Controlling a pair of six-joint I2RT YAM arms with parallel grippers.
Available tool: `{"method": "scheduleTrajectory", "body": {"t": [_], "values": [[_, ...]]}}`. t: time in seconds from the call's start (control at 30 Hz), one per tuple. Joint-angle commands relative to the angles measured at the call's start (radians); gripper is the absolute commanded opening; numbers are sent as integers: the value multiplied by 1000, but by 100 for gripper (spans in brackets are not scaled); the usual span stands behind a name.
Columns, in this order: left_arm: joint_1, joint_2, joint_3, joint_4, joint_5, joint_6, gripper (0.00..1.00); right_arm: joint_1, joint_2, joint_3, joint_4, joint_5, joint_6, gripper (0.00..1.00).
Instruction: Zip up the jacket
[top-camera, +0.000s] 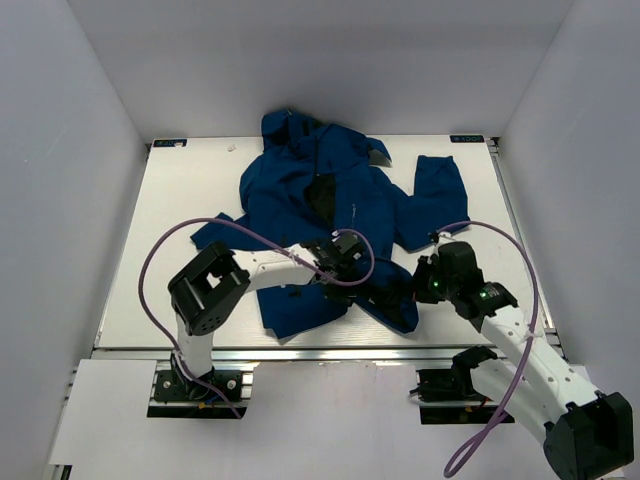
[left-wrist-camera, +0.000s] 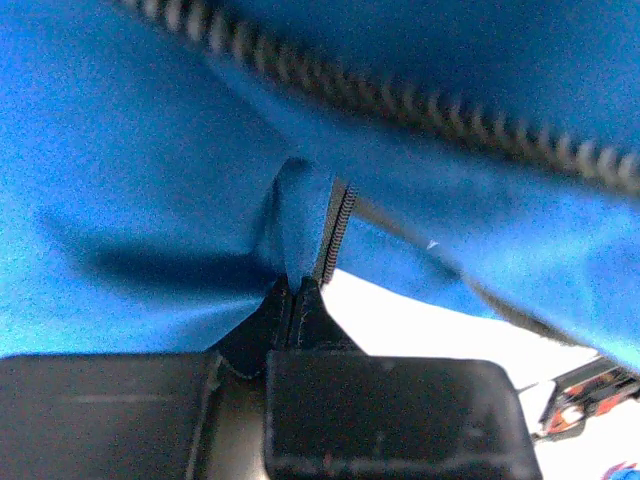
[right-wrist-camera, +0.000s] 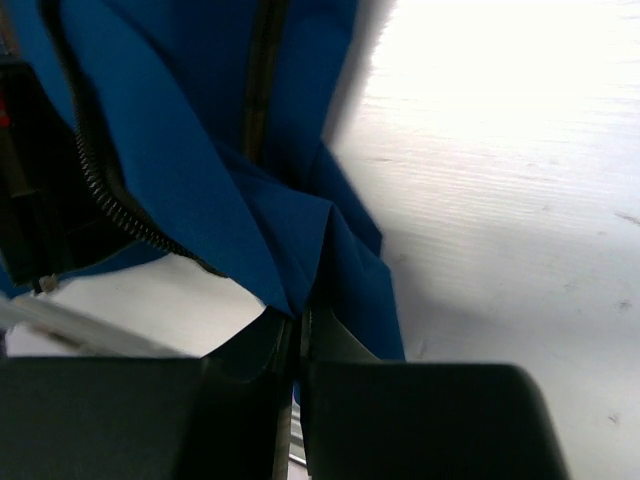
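The dark blue jacket (top-camera: 330, 215) lies spread on the white table, hood at the far side, front open. My left gripper (top-camera: 345, 262) is shut on the jacket's zipper edge near the hem; in the left wrist view its fingertips (left-wrist-camera: 292, 290) pinch a fold of blue fabric beside the zipper teeth (left-wrist-camera: 335, 235). My right gripper (top-camera: 400, 293) is shut on the jacket's lower hem corner; in the right wrist view its jaws (right-wrist-camera: 298, 318) clamp a point of blue fabric (right-wrist-camera: 300, 240), with the zipper teeth (right-wrist-camera: 110, 200) running to the left.
The white table (top-camera: 190, 200) is walled by pale panels on three sides. The jacket's right sleeve (top-camera: 435, 200) lies toward the right edge. Purple cables (top-camera: 155, 260) loop from both arms. A metal rail (top-camera: 330, 353) runs along the near edge.
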Motion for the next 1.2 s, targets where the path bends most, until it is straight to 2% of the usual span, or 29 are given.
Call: {"method": "scheduleTrajectory", "body": {"t": [0.0,0.13,0.17,0.27,0.33,0.5,0.6,0.77,0.87,1.17], "values": [[-2,-108,-79,62,-10,51,0,-3,-36,-11,90,-130,-45,0],[-2,-355,-238,197,30,80,0,-3,-92,-25,194,-260,-62,0],[-2,-457,-269,243,28,83,0,-2,-99,-30,213,-282,-50,0],[-2,-631,-366,283,7,99,0,-3,-100,-27,320,-375,-21,0],[-2,-697,-409,280,-33,83,0,-2,-88,-31,374,-463,1,0],[-2,-895,-543,445,73,129,0,-3,-41,-22,510,-639,31,0],[-2,-920,-562,508,79,140,0,0,-14,-19,586,-782,47,0],[-2,-909,-596,662,137,145,0,0,-4,-51,751,-889,111,0],[-2,-917,-620,734,160,143,0,-2,36,-48,801,-899,146,0],[-2,-987,-683,867,76,132,0,40,117,-45,919,-859,202,0]]}}
